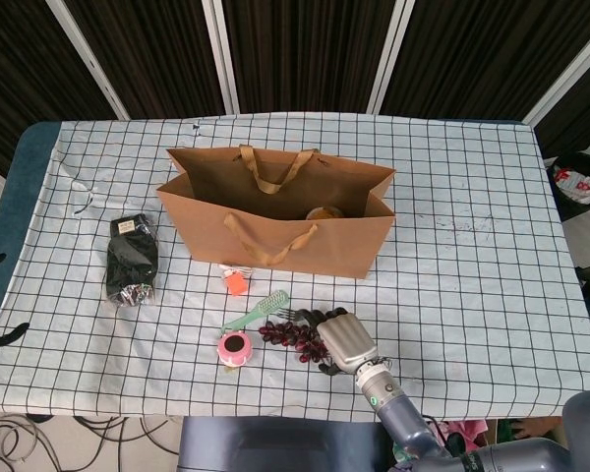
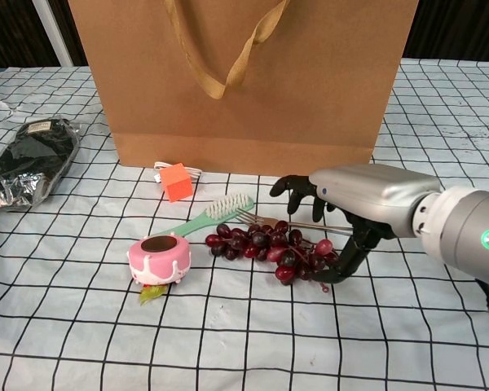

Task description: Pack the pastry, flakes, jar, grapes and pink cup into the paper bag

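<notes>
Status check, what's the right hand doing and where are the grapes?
Right hand open, over the right end of the grapes, not gripping. Grapes on the cloth in front of the bag. Fork and brush lie against the bunch.

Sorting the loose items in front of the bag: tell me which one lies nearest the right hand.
The grapes: the right hand hovers at their right end, fingers spread above them. The fork, green brush, pink cup and orange cube lie farther left or behind.

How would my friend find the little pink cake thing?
Start at the big brown paper bag in the middle of the checked table. Look in front of it, left of the dark red grapes. The pastry is small, round and pink with a brown top.
</notes>
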Tool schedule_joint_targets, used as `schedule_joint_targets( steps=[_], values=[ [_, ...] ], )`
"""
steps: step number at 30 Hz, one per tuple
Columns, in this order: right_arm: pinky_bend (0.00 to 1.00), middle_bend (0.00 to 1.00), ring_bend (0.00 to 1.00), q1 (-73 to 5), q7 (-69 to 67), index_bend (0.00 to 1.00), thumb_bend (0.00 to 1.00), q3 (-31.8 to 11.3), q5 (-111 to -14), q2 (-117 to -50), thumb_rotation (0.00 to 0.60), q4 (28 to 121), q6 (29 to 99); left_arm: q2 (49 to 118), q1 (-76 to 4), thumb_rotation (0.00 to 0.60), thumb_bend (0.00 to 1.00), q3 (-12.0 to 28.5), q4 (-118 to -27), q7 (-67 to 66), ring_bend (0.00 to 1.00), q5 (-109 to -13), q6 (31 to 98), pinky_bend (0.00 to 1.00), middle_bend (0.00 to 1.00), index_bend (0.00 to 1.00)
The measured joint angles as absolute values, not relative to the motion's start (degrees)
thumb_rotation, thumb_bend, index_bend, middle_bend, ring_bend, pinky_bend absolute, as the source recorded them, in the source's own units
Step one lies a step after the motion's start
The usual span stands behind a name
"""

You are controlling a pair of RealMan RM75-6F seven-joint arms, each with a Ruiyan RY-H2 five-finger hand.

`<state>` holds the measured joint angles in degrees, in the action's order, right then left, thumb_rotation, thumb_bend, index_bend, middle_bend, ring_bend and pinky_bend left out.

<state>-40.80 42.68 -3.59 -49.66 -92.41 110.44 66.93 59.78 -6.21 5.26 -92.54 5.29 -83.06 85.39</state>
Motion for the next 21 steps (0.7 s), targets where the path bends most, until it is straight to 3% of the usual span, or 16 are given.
schedule_joint_targets(
  steps=[12, 21],
  values=[
    [0.23, 0.27, 0.34, -42.2, 43.6, 0.19, 0.18, -5.0, -49.2, -98.5, 0.6, 105.1, 67.3, 59.7, -6.2, 0.6, 0.03, 5.3, -92.6, 5.2, 0.02, -82.9, 85.3, 0.12, 0.08, 0.12],
    [0.28, 0.37, 0.45, -42.6, 44.7, 0.25, 0.24, -5.2, -48.5, -100.6, 0.6, 102.0, 67.6, 59.9, -6.1, 0.6, 0.03, 5.5, -92.5, 4.7, 0.02, -82.5, 85.4, 0.12, 0.08, 0.12]
  ],
)
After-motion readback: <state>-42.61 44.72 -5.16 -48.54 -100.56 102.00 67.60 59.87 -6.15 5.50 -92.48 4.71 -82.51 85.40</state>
